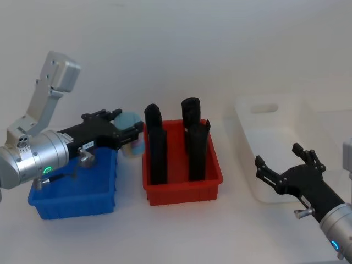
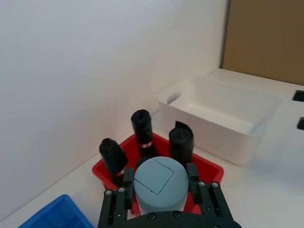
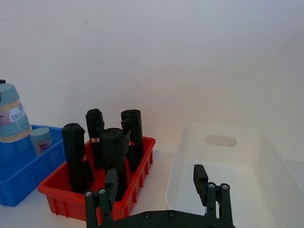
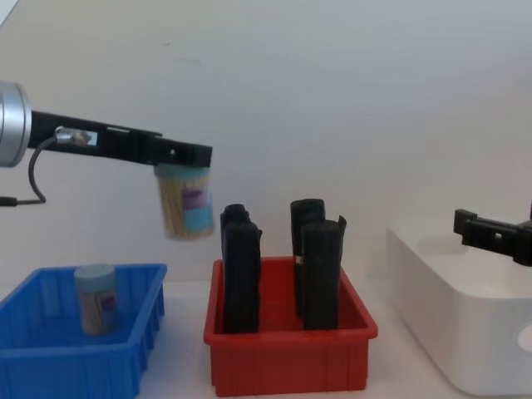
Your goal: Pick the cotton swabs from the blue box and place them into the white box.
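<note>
Chest view: left gripper [image 4: 189, 156] is pinching one small clear cylindrical cotton swab tub with a pale blue lid [image 4: 186, 204] at its top. The tub hangs nearly upright in the air, above the gap between the bright blue ribbed plastic box [image 4: 83, 353] and the red plastic bin [image 4: 291, 366], touching neither. A second cotton swab tub of the same kind [image 4: 96, 299] stands upright inside the blue box. Four tall black rolls [image 4: 320, 270] stand upright in the red bin. The plain white smooth plastic box [image 4: 440, 332] sits to the right of the red bin, apart from it. Right gripper [image 3: 156, 173] hovers at the near end of the white box, fingers spread and holding nothing.
</note>
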Controlling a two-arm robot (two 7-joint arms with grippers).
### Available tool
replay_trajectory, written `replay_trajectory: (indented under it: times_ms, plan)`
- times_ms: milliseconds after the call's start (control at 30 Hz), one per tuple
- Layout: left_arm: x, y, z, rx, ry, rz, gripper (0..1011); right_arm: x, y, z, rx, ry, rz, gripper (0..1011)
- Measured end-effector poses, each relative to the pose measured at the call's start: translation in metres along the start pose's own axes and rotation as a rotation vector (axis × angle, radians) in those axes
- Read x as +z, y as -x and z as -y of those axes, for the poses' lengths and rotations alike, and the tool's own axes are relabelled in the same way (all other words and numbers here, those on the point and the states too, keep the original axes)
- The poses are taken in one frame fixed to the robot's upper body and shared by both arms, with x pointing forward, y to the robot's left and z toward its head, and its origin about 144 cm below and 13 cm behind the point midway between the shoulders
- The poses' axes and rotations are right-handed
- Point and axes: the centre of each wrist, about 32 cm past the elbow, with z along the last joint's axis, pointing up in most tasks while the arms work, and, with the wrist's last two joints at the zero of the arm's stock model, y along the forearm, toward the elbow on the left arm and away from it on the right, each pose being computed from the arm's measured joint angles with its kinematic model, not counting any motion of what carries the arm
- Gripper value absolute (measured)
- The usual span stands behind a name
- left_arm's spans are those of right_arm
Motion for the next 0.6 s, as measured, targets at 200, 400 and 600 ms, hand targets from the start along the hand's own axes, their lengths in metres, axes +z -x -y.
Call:
replay_trajectory:
  times_ms: [200, 400, 600]
  plan:
    - [0.01, 0.004, 0.001, -0.075, 0.007, 0.009, 669, 0.0, 0.0, 0.0, 0.002, 0.0, 0.0, 1001]
    - [0.017, 0.006, 0.002, -0.122, 0.011, 0.015, 669, 0.001, 0.001, 0.0, 0.036, 0.004, 0.006, 1002]
    - [0.022, 0.008, 0.002, -0.151, 0.014, 0.019, 669, 0.002, 0.004, -0.001, 0.098, 0.014, 0.019, 1002]
